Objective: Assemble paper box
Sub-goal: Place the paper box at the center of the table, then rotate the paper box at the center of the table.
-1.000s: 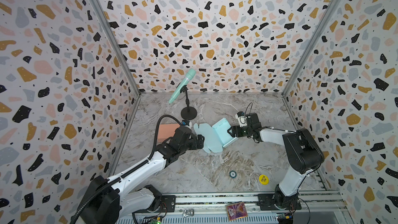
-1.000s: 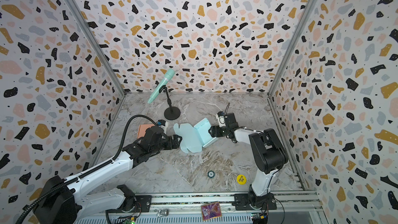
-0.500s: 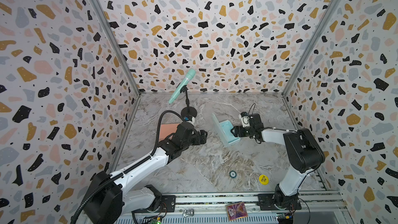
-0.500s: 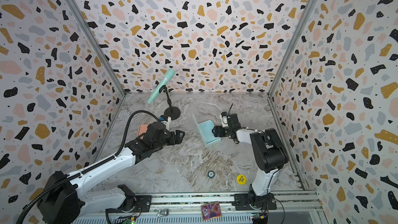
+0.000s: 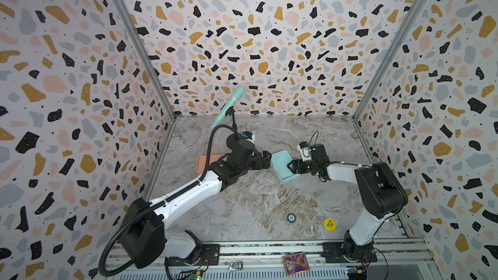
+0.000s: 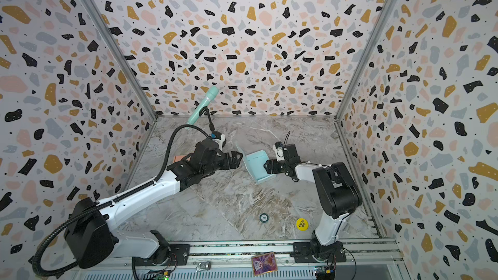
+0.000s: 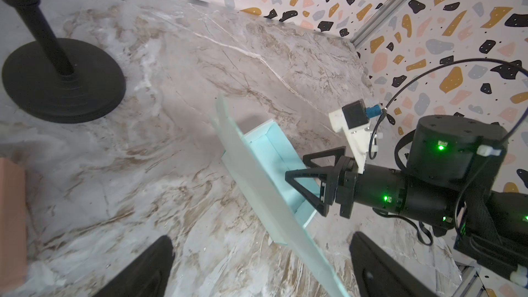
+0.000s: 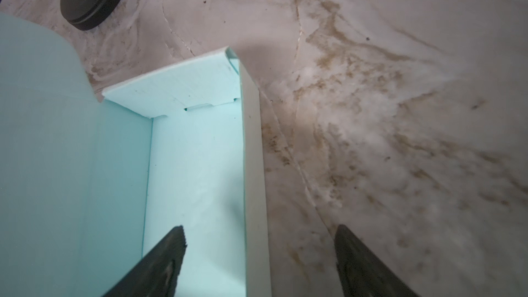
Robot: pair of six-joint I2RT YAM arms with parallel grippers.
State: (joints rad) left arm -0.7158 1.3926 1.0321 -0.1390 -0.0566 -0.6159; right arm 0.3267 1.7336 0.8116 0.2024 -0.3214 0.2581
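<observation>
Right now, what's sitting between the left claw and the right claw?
The teal paper box, lid flap raised, lies between the open left claw and open right claw; nothing else lies there. Both top views show it.

Both arms reach from the front rail toward the middle of the scene, their wrists nearly facing each other. The left arm stretches out long and low, slanting up from its base, and its left gripper (image 5: 267, 159) stands with jaws wide apart, nothing between them in the left wrist view (image 7: 261, 270). The right arm folds sharply at the elbow, forearm lying low and level, and the right gripper (image 5: 290, 166) also has its jaws spread, one finger (image 8: 160, 264) inside and the other outside.
</observation>
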